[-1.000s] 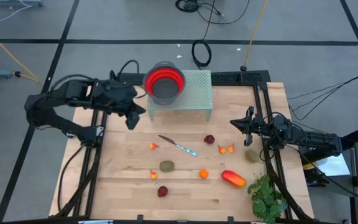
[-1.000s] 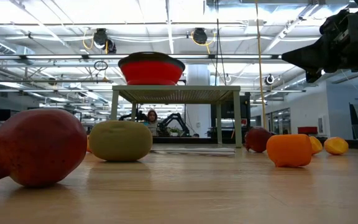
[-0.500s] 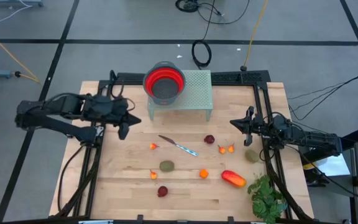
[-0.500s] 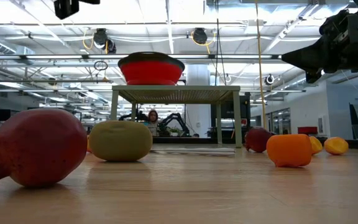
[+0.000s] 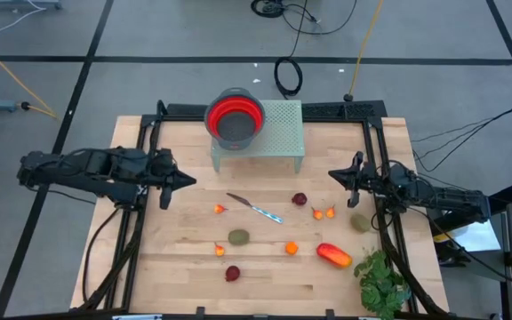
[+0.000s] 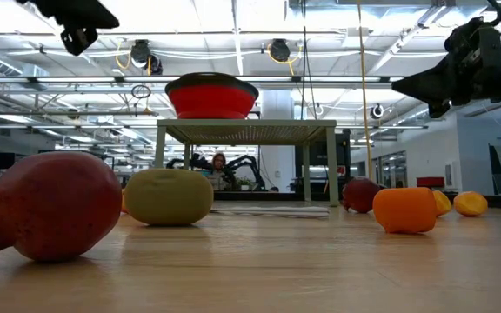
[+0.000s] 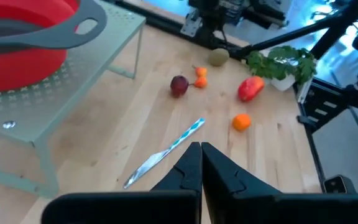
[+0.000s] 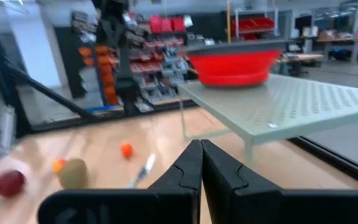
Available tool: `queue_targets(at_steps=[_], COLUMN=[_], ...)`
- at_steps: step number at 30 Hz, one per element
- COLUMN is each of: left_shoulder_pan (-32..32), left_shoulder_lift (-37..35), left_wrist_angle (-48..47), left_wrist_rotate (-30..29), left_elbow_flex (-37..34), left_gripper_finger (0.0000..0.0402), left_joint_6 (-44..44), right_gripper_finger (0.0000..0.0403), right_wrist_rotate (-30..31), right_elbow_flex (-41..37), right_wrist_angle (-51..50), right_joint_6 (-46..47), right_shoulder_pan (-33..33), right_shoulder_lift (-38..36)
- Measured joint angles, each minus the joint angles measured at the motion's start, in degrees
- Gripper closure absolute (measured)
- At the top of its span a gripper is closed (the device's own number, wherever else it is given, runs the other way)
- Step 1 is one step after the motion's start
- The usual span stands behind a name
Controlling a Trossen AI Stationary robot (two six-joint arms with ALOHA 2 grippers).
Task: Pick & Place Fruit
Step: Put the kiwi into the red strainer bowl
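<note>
The fruit lies scattered on the wooden table: a dark red round piece (image 5: pixel 300 199), tiny orange pieces (image 5: pixel 316 213), an olive oval (image 5: pixel 238 237), a second dark red piece (image 5: pixel 232 273) and a longer red-orange piece (image 5: pixel 334 255). My left gripper (image 5: pixel 186 180) hangs shut over the table's left part, clear of every piece, and points toward the middle. In its wrist view the shut fingers (image 7: pixel 201 163) point at the knife. My right gripper (image 5: pixel 334 175) hovers shut over the right part, above and beside the fruit. Its fingers (image 8: pixel 201 158) face the stand.
A red bowl (image 5: pixel 235 117) sits on a pale green perforated stand (image 5: pixel 274 133) at the table's far middle. A thin silver knife (image 5: pixel 256 209) lies among the fruit. A green leafy plant (image 5: pixel 382 283) is at the near right corner. Black rails (image 5: pixel 140 213) run along both sides.
My left gripper has drawn back from beside the bowl toward the table's left and near edges. It has also come down and stayed shut. No fruit has moved.
</note>
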Motion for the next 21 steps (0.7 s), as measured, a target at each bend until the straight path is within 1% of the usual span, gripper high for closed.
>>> queue_targets(at_steps=[2,6,12,16,19,21], left_shoulder_pan=[0.00,0.00,0.00,0.00,0.00,0.00], left_shoulder_lift=[-1.80,-4.66,-9.21,-12.31,-14.90,-16.71], left_wrist_angle=[1.83,2.65,3.27,3.22,3.21,3.21], left_wrist_rotate=[0.24,0.26,1.30,2.25,2.25,2.23], left_elbow_flex=[-2.03,-5.01,-8.65,-10.68,-11.94,-12.90], left_gripper_finger=[0.0400,0.0400,0.0401,0.0400,0.0400,0.0399], left_joint_6=[0.98,2.22,4.13,4.69,5.51,6.17], right_gripper_finger=[0.0403,0.0403,0.0403,0.0403,0.0403,0.0403], right_wrist_rotate=[0.69,0.72,0.63,0.43,-0.03,-1.65], right_elbow_flex=[2.26,6.29,12.96,18.94,24.42,27.89], right_wrist_angle=[0.32,0.37,0.41,-3.81,-9.96,-13.61], right_joint_6=[-1.56,-3.09,-3.66,-3.68,-3.66,-3.65], right_shoulder_pan=[0.00,0.00,0.00,0.02,0.04,0.06], right_shoulder_lift=[1.09,4.78,13.86,20.85,25.88,28.94])
